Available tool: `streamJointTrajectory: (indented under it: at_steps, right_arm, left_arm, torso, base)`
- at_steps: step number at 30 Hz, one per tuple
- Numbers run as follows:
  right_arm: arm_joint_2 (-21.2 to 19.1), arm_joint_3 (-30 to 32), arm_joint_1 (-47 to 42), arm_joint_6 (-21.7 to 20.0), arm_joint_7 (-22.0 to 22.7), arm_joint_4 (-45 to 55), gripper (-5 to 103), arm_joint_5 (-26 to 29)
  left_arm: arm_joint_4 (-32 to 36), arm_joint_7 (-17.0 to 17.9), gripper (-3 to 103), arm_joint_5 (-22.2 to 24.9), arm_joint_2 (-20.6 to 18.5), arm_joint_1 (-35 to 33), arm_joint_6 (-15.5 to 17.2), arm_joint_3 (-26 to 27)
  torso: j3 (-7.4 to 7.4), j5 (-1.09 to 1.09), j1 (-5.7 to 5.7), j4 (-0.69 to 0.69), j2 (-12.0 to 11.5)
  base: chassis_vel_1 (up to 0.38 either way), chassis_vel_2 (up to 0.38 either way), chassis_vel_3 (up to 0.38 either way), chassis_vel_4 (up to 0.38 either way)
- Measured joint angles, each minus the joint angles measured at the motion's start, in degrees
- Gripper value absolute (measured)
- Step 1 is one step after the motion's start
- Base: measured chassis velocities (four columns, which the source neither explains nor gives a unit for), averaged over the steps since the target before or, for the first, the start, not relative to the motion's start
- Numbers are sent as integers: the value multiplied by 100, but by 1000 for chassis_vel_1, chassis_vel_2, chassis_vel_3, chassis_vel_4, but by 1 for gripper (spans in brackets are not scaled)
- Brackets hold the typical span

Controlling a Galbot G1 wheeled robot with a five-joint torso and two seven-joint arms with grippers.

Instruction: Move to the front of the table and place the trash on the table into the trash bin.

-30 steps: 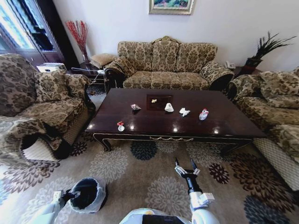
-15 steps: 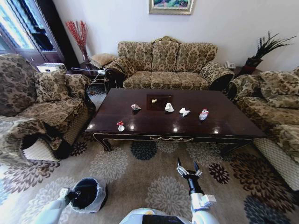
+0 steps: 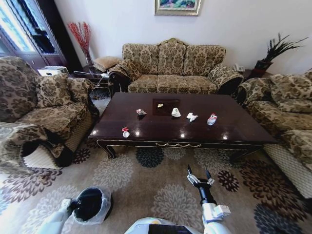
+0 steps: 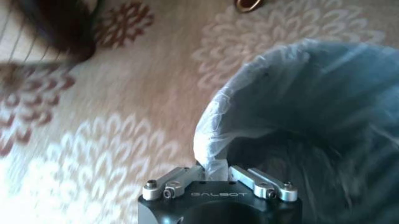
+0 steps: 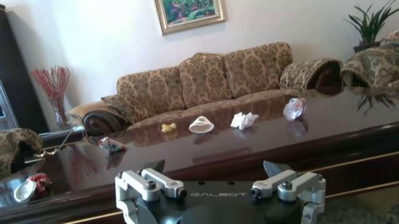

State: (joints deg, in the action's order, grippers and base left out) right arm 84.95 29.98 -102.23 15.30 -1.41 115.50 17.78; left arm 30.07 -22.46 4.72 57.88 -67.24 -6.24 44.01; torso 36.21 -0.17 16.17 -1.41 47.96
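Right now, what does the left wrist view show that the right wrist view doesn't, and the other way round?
Left wrist only: the left claw shut on the translucent white plastic liner folded over the rim of the round dark trash bin, above the floral patterned carpet.

Right wrist only: the open right claw facing the dark glossy reddish-brown coffee table, with the crushed red-white can, white paper cup, white tissue and clear red-capped bottle on it; patterned sofa behind.

Shared: nothing I can match between the two.

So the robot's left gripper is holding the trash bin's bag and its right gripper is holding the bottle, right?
Not quite. The left gripper does pinch the trash bin bag, but the right gripper is open and empty. The right wrist view shows the bottle lying on the table.
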Motion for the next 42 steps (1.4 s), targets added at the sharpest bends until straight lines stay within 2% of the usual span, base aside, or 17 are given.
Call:
streamJointTrajectory:
  at_steps: [4, 7, 10, 11, 12, 14, 15, 18, 19, 20, 23, 24, 27, 28, 31, 37, 42]
  right_arm:
    - [-16, 9, -12, -9, -3, 29, 100, 47]
    - [-13, 2, -13, -23, -6, 30, 100, 60]
    - [54, -63, 12, -62, -15, 35, 100, 63]
    - [54, -63, 12, -62, -15, 35, 100, 63]
    - [76, -97, 20, -96, -27, 66, 100, 102]
    - [76, -126, 44, -169, -44, 113, 100, 223]
    - [76, -126, 44, -169, -44, 113, 100, 223]
    - [47, -109, 129, -302, -56, 167, 100, 399]
    - [37, -90, 173, -348, -57, 176, 100, 436]
    - [37, -90, 173, -348, -57, 176, 100, 436]
    - [-9, -70, 311, -440, -98, 186, 100, 500]
    - [-9, -70, 311, -440, -98, 186, 100, 500]
    - [-23, -106, 460, -451, -210, 200, 100, 536]
    - [-23, -106, 460, -451, -210, 200, 100, 536]
    - [-44, -110, 514, -492, -465, 239, 100, 559]
    - [0, 13, 456, -387, -658, 294, 100, 628]
    - [-21, 45, 531, -364, -696, 358, 100, 563]
  left_arm:
    - [349, -55, 1, 386, -66, -378, -10, 91]
    - [729, -63, 0, 666, -84, -640, 7, 155]
    - [1728, 192, 0, 1170, -49, -1186, 301, 340]
    - [1728, 192, 0, 1170, -49, -1186, 301, 340]
    - [2215, 370, 0, 1340, 50, -1478, 414, 473]
    - [2938, 617, 0, 1601, 202, -1980, 512, 737]
    - [2938, 617, 0, 1601, 202, -1980, 512, 737]
    - [4005, 880, 0, 1818, 395, -2704, 573, 1316]
    - [4379, 919, 0, 1884, 483, -2934, 599, 1549]
    - [4379, 919, 0, 1884, 483, -2934, 599, 1549]
    - [5505, 1020, 0, 2031, 845, -3424, 645, 2169]
    - [5505, 1020, 0, 2031, 845, -3424, 645, 2169]
    - [6552, 1052, 0, 1859, 1272, -3733, 455, 2787]
    - [6552, 1052, 0, 1859, 1272, -3733, 455, 2787]
    - [7537, 1021, 0, 1766, 1545, -4009, 313, 3240]
    - [8545, 966, 0, 2119, 1503, -4168, 404, 3486]
    - [9300, 976, 0, 2682, 1272, -4250, 702, 3668]
  torso:
    - [0, 9, 0, 8, 0]
    - [0, 8, 0, 7, -1]
    - [-1, 25, 0, 7, 0]
    - [-1, 25, 0, 7, 0]
    - [-1, 16, 0, 13, 0]
    - [-1, 7, 0, 10, -1]
    - [-1, 7, 0, 10, -1]
    - [-1, 24, 0, 0, 0]
    - [-1, 24, 0, 2, 0]
    - [-1, 24, 0, 2, 0]
    - [-1, 14, 0, 8, 0]
    - [-1, 14, 0, 8, 0]
    - [-1, 22, 0, 8, 0]
    - [-1, 22, 0, 8, 0]
    - [-1, 18, 0, 1, 0]
    - [-1, 16, 0, 14, 0]
    - [-1, 16, 0, -1, 0]
  base:
    - [0, 0, 0, 0]
    - [0, 0, 0, 0]
    - [0, 0, 0, 0]
    - [0, 0, 0, 0]
    - [0, 0, 0, 0]
    - [0, 0, 0, 0]
    - [0, 0, 0, 0]
    - [0, 0, 0, 0]
    - [0, 0, 0, 0]
    - [0, 0, 0, 0]
    - [0, 0, 0, 0]
    - [0, 0, 0, 0]
    - [0, 0, 0, 0]
    - [0, 0, 0, 0]
    - [0, 0, 0, 0]
    - [0, 0, 0, 0]
    - [0, 0, 0, 0]
